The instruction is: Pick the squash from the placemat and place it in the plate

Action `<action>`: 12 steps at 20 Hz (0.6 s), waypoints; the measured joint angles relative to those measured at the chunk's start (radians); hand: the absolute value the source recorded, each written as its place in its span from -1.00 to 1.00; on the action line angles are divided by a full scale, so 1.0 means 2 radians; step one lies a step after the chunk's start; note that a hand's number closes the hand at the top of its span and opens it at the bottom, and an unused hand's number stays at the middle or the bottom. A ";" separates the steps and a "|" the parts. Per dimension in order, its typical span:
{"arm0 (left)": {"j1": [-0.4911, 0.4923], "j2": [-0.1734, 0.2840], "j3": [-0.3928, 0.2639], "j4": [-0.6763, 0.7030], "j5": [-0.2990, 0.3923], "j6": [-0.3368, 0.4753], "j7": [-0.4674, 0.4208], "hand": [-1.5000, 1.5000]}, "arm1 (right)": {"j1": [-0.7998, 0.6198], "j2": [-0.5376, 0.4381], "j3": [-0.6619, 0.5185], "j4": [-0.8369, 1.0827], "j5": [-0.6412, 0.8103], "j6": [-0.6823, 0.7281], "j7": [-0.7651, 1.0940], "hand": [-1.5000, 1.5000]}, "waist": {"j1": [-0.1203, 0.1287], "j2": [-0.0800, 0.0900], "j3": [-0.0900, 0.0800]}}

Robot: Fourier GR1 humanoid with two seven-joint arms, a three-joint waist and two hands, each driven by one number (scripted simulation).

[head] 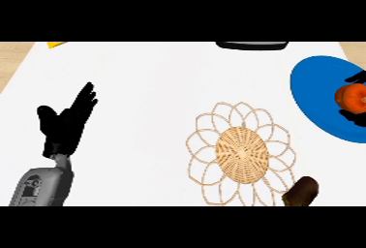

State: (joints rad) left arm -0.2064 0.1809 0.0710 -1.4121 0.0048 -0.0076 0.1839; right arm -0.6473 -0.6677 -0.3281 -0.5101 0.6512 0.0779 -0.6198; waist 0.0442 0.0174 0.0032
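The right hand (355, 97) shows only at the view's right edge, as black fingers above and below an orange squash (349, 96). These fingers curl round the squash from both sides, so the hand has hold of it; the palm and the forearm lie outside the view. The squash sits between the fingers, over the right part of the blue plate (314, 92). Whether it touches the plate's surface or hangs just above it cannot be told from this view.

The plate spreads out from the hand toward the left and is cut off by the right edge of the view. Below and to the left of the hand, past the plate's rim, lies the woven placemat (241, 154), with a dense round centre and an open ring of looped petals. Nothing rests on its centre. At the placemat's lower right corner, below and to the left of the hand, a dark brown object (301, 192) stands on the looped border; what it is cannot be told.

Well apart, far to the left of the right hand, the left hand (66, 123) rests open with its fingers straight and pointing up and to the right, the thumb spread, holding nothing. Its grey forearm (41, 185) comes in from the lower edge.

All of this lies on a white counter (143, 87). At the top edge, up and left of the right hand, a dark object (252, 45) is partly in view, and a small yellow thing (56, 44) shows far to the left.
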 measured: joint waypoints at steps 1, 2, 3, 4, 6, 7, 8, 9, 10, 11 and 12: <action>-0.002 -0.003 -0.002 0.004 -0.003 0.002 -0.003 0.00 | -0.008 -0.003 0.004 0.017 0.005 0.006 -0.009 -1.00 | 0.000 0.000 0.000; -0.007 -0.003 -0.001 0.009 -0.002 0.002 -0.004 0.00 | -0.015 -0.009 0.006 0.033 0.008 0.016 -0.020 -1.00 | 0.000 0.001 0.000; -0.010 -0.005 -0.002 0.013 -0.005 0.004 -0.005 0.00 | -0.022 -0.011 0.006 0.048 0.009 0.017 -0.032 -1.00 | 0.001 0.001 0.000; -0.008 -0.001 0.002 0.014 -0.001 -0.001 -0.010 0.00 | -0.024 -0.012 0.003 0.059 0.007 0.017 -0.049 -1.00 | 0.002 0.001 0.000; -0.003 0.002 0.004 0.007 0.002 -0.005 -0.007 0.00 | -0.033 -0.013 -0.003 0.076 0.004 0.012 -0.077 -1.00 | 0.002 0.001 0.001; -0.002 -0.001 0.002 0.006 0.001 -0.003 -0.006 0.00 | -0.036 -0.017 -0.008 0.081 -0.001 0.012 -0.095 -1.00 | 0.002 0.001 0.001; -0.001 -0.003 0.000 0.003 -0.001 -0.001 -0.005 0.00 | -0.037 -0.019 -0.015 0.085 -0.008 0.013 -0.112 -1.00 | 0.001 0.000 0.001; -0.002 -0.002 0.001 0.004 -0.002 0.000 -0.004 0.00 | -0.043 -0.019 -0.023 0.086 -0.018 0.021 -0.127 -1.00 | -0.001 0.000 0.001; 0.000 0.000 0.002 0.005 -0.001 -0.003 -0.005 0.00 | -0.050 -0.020 -0.030 0.088 -0.027 0.031 -0.140 -1.00 | -0.001 -0.001 0.001; 0.002 0.000 0.003 0.005 -0.001 -0.003 -0.007 0.00 | -0.056 -0.025 -0.038 0.089 -0.038 0.050 -0.153 -1.00 | -0.003 -0.001 0.001; 0.007 0.002 0.005 0.007 0.002 -0.007 -0.013 0.00 | -0.060 -0.024 -0.044 0.090 -0.048 0.063 -0.160 -1.00 | -0.004 -0.002 0.000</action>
State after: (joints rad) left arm -0.1924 0.1857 0.0816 -1.3975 0.0081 -0.0209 0.1587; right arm -0.7681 -0.7165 -0.4162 -0.3306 0.5544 0.2031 -0.9406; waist 0.0357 0.0126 0.0036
